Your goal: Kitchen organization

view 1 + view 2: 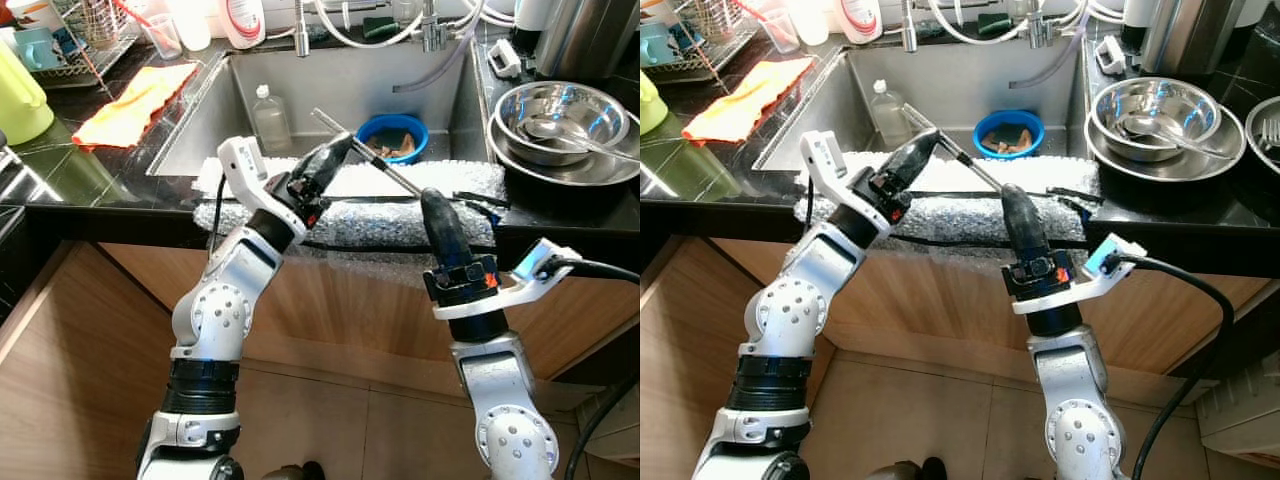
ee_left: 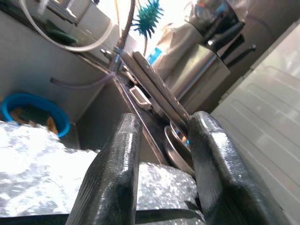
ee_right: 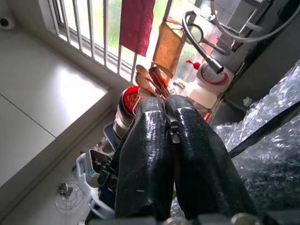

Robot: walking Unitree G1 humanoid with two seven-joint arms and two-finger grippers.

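Your right claw [image 1: 338, 152] grips long metal tongs [image 1: 365, 152] over the steel sink [image 1: 200, 110]; your left claw is open, empty. Organizing looks barely begun.

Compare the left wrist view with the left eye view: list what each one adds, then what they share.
Left wrist view adds: a spiky blue brush by the tap.

Left eye view adds: the orange cloth on the counter, a plastic bottle in the sink, and the right gripper, jaws shut, over the bubble wrap.

Shared: the left gripper, the metal tongs, the bubble wrap, and the blue bowl in the sink.
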